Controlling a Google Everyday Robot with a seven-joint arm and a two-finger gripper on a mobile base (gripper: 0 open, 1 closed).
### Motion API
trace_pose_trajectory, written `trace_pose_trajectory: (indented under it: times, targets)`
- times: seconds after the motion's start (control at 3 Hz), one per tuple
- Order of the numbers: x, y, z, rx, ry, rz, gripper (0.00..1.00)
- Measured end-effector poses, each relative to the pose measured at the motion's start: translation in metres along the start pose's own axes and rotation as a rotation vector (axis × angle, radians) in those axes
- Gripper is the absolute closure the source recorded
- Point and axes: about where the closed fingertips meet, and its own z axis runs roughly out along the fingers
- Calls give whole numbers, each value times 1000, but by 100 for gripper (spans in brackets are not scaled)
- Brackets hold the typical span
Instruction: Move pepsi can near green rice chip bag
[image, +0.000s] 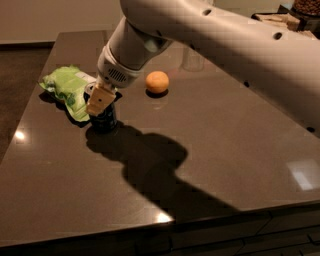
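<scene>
Standing just beneath gripper (98, 106), pepsi can (106, 121)

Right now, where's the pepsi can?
Camera view, left part of the table: the pepsi can stands just right of the green rice chip bag, under the gripper, with the orange fruit farther right and behind.

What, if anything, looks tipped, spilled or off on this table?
Nothing stands out. The pepsi can stands upright right beside the green rice chip bag, with the gripper at its top. The orange sits apart. No spill shows.
</scene>
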Motion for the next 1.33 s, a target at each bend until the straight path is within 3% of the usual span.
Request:
trace_pose_trajectory:
  times: [0.67, 1.0, 1.33]
  targets:
    - [-1, 2, 4, 7, -14, -7, 12]
    - [-2, 4, 4, 6, -13, -9, 0]
    - [-2, 4, 4, 6, -13, -9, 0]
